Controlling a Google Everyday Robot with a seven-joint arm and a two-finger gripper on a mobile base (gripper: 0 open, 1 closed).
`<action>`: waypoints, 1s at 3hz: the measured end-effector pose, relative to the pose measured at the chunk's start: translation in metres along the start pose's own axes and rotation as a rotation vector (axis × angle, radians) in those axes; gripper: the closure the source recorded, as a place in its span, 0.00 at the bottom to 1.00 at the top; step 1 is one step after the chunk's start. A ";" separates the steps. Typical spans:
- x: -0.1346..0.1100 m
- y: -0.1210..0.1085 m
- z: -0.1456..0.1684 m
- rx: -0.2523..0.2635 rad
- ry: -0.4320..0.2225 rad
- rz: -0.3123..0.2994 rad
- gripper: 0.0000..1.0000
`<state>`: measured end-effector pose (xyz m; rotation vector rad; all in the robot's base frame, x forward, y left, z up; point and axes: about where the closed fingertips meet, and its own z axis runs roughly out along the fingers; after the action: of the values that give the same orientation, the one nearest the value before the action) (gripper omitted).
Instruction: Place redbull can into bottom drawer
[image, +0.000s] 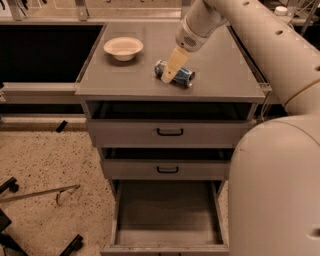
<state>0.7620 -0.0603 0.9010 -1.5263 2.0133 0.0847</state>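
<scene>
The jaws' state cannot be told; the gripper (167, 78) is seen over the can (184, 76) (laid on its side), toward the tabletop's (225, 75) front edge; the bottom drawer (167, 212) is open.

Colours and patterns. The claw (168, 77), pale yellow-tan, sits over the redbull can (186, 77) on the bench (222, 75). It is carried by an off-white arm (260, 35) marked with a row of small dark dots. The redbull can is blue with silver. The bowl (123, 48) is plain cream. The bench top is uniform grey. The two upper drawers have grey fronts and black handles (170, 132). The bottom drawer (167, 215) is plain grey inside and out. The floor (50, 160) is beige with fine dark speckles.
</scene>
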 end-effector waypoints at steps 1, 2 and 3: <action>-0.004 0.007 0.034 -0.074 -0.009 0.032 0.00; -0.004 0.008 0.054 -0.106 0.014 0.070 0.00; 0.002 0.011 0.065 -0.148 0.060 0.111 0.19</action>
<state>0.7794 -0.0323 0.8435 -1.5216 2.1810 0.2391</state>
